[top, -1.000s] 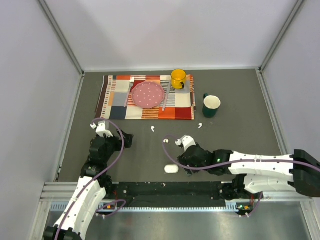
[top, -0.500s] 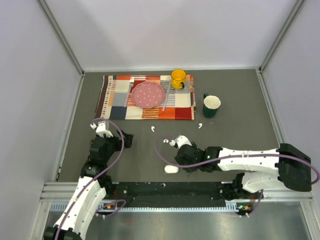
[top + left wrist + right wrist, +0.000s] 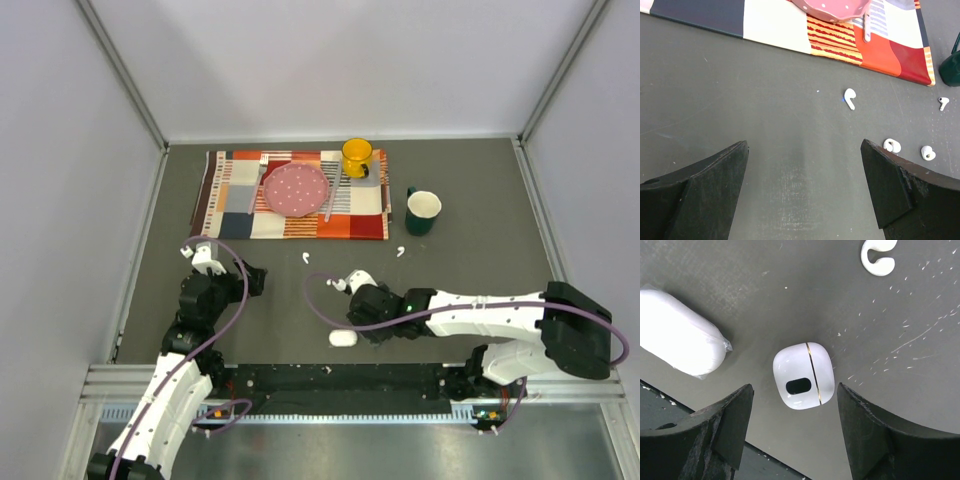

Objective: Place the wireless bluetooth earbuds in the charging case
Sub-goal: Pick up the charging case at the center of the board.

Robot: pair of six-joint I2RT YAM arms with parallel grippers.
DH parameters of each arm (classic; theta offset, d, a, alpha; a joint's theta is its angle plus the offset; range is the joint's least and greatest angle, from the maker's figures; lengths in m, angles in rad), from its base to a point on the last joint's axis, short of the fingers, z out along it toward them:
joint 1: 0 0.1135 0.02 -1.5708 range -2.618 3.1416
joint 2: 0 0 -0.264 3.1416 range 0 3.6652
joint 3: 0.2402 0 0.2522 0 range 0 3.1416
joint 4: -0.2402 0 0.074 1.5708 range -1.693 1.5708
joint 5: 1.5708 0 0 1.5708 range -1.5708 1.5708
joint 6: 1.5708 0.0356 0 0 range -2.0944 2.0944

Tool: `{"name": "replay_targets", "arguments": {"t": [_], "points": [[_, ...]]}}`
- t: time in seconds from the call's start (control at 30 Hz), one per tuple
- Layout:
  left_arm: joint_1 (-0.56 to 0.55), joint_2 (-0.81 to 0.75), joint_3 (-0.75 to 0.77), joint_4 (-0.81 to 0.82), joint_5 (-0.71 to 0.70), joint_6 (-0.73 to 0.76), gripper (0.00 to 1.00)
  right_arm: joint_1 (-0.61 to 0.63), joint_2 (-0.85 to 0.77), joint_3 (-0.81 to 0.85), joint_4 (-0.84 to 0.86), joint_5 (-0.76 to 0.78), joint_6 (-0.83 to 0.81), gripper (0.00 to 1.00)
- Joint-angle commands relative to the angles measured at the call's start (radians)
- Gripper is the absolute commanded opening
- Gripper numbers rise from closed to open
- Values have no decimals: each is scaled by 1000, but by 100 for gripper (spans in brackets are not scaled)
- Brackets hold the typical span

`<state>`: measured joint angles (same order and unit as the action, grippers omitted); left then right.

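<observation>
The right tool (image 3: 794,407) is held spread above the small square charging case (image 3: 803,375). Neither finger touches the case, and bare table (image 3: 900,340) is left on both sides of it. An oblong case (image 3: 682,332) lies beside it, nearer the table's front edge. The left tool (image 3: 804,150) is held apart over open table. Four earbuds (image 3: 850,98) are counted, all loose, on the near side of the placemat (image 3: 890,55). Two cases are counted.
</observation>
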<state>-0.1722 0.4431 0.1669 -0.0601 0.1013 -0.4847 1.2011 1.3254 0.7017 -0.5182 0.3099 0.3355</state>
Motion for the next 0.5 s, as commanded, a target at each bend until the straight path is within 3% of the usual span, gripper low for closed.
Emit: {"name": "replay_targets", "arguments": {"t": [0.0, 0.23, 0.47], "points": [[-1, -3, -9, 48, 11, 5, 99, -26, 15, 38, 7, -35, -3, 68], [-1, -3, -9, 48, 12, 5, 99, -43, 46, 36, 26, -64, 28, 63], [-1, 0, -9, 49, 11, 3, 99, -44, 43, 27, 50, -45, 102, 51]]}}
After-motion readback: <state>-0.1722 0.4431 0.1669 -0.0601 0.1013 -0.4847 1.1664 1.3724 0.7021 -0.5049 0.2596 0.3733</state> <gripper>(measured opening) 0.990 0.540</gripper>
